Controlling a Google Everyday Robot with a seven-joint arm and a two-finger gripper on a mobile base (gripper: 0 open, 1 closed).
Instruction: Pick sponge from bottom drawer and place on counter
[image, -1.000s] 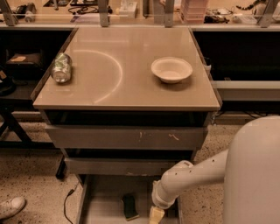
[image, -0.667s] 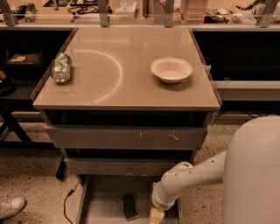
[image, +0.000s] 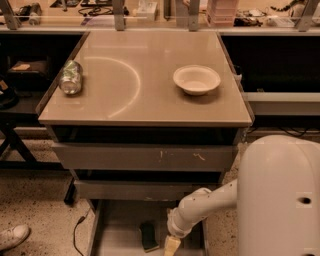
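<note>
The bottom drawer (image: 119, 222) is pulled open at the foot of the grey cabinet, its flat floor showing. The sponge (image: 148, 235) lies dark side up on that floor, near the frame's bottom edge. My white arm reaches down from the right into the drawer. The gripper (image: 171, 245) hangs just right of the sponge, close beside it, and is partly cut off by the frame's edge. I cannot tell whether it touches the sponge. Above the cabinet lies the glossy beige counter (image: 145, 100).
A crushed silver can (image: 71, 77) lies at the counter's left and a white bowl (image: 196, 79) stands at its right. Two scuffed grey drawers (image: 145, 157) sit above the open one. A cable (image: 76, 231) and a shoe (image: 12, 236) are on the floor at left.
</note>
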